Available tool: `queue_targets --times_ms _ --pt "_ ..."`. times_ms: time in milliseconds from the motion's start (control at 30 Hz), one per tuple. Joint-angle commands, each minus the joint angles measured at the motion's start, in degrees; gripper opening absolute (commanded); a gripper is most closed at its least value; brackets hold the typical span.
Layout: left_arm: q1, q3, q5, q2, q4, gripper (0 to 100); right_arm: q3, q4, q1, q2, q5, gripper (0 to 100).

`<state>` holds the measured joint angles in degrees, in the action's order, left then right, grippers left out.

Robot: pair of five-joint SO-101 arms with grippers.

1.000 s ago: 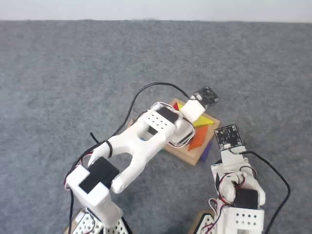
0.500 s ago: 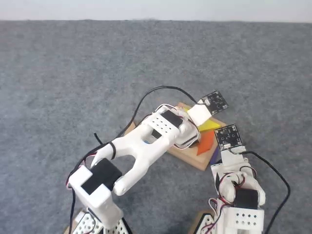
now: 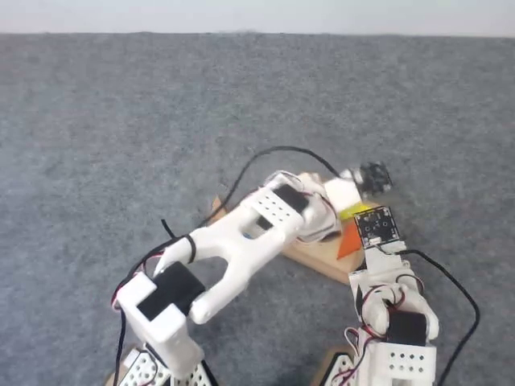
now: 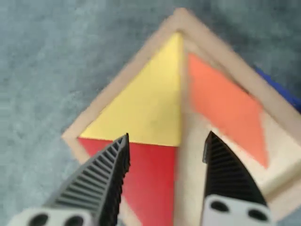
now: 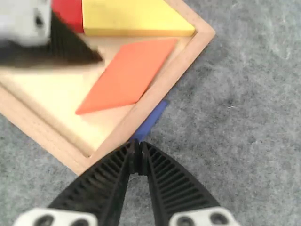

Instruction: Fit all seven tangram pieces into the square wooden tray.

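left gripper (image 4: 165, 150) hung spread, empty, over the square wooden tray's (image 4: 117, 87) yellow triangle (image 4: 146, 103) and orange parallelogram (image 4: 225, 108); right gripper (image 5: 138, 151) was clenched empty near a blue piece (image 5: 149, 120) on fuzzy grey tabletop (image 5: 244, 94).

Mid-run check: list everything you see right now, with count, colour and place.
wooden tray: 1, light wood, on the grey surface.
yellow triangle: 1, yellow, in a tray corner.
red piece: 1, red, in the tray, touching the yellow triangle.
orange parallelogram: 1, orange, in the tray beside the yellow triangle.
blue piece: 1, blue, outside the tray, against its rim.
grey surface: 1, grey, under everything.
left gripper: 1, black fingers, open above the tray.
right gripper: 1, black fingers, shut, just outside the tray by the blue piece.
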<state>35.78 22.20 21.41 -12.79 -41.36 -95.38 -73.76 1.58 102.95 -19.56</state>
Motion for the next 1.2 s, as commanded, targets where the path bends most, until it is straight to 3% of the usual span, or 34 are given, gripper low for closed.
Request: queue_targets --times_ms 0,267,433,600,867,1167 --pt "-2.9 -3.47 -5.1 1.32 -4.13 25 -1.05 0.31 -0.31 1.1 0.09 0.8" --pt "-11.6 -1.71 -5.54 -2.02 -7.47 25 -1.05 0.31 -0.31 1.1 0.09 0.8" --pt "-12.13 -1.89 -2.64 -2.37 -13.19 25 -1.05 0.31 -0.31 1.1 0.09 0.8" --pt "-13.19 -1.54 -5.8 -2.46 -18.29 25 -1.05 0.31 -0.31 1.1 0.09 0.8" --pt "-17.23 0.48 -18.55 -2.2 -23.12 9 -1.05 0.31 -0.31 1.1 0.09 0.8" --pt "-21.36 2.15 -33.76 -1.93 -22.15 8 -1.05 0.31 -0.31 1.1 0.09 0.8"
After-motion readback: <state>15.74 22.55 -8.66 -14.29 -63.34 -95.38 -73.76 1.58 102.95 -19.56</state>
